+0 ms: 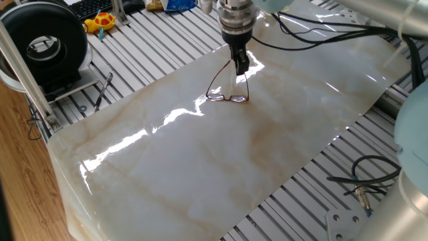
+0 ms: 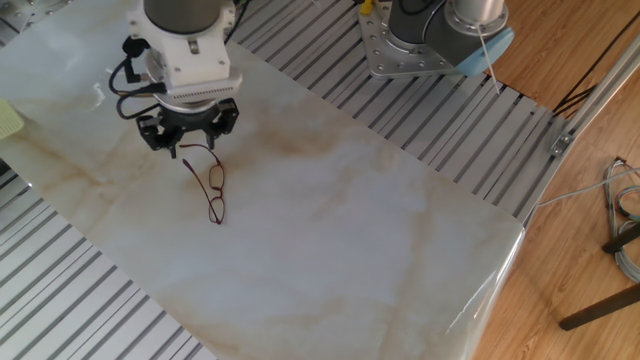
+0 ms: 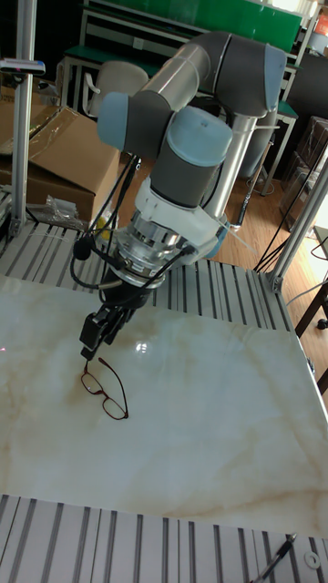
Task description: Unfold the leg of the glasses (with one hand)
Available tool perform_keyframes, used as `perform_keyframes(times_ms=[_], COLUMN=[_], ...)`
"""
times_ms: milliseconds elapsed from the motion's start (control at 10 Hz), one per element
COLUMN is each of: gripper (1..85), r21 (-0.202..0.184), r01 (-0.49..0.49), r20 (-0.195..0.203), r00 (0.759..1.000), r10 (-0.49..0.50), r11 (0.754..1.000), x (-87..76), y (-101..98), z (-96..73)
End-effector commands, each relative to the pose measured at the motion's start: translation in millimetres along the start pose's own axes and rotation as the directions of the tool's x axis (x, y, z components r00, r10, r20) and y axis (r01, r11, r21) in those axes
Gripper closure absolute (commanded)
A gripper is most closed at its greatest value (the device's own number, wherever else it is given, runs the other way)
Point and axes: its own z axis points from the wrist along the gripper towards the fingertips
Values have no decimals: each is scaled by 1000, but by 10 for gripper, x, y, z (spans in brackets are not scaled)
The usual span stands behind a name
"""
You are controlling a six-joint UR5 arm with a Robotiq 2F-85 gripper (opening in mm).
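Note:
The glasses (image 1: 227, 98) lie on the glossy marble sheet (image 1: 200, 167), lenses toward the camera and both thin temple arms running back toward my gripper. Seen from the other side, the glasses (image 2: 215, 190) stretch down and to the right from the gripper (image 2: 187, 143). My black two-fingered gripper (image 1: 241, 65) hovers just above the tips of the temple arms. Its fingers stand apart and hold nothing. The tall view has the gripper (image 3: 93, 351) a little above the upper left end of the glasses (image 3: 103, 390).
A black pen-like tool (image 1: 102, 92) lies on the slotted aluminium table left of the sheet. A black round device (image 1: 47, 43) and a yellow toy (image 1: 101, 21) sit at the far left. Loose cables (image 1: 364, 184) lie at the right. The arm's base (image 2: 430, 35) stands behind.

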Motion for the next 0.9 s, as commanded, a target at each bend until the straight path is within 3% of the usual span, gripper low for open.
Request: perform_keyframes(times_ms=[0,600,700,800], gripper=[307,310,383,520], r21=[-26,-39,-50,-40], r01=[15,-3,-42,-68], r20=[-1,-12,7,-4], r00=[1000,1000,999,998], r10=[-15,3,42,68], r11=[1000,999,998,997], x=[45,53,-4,35], y=[-82,-111,-83,-114], z=[-171,-309,-313,-322])
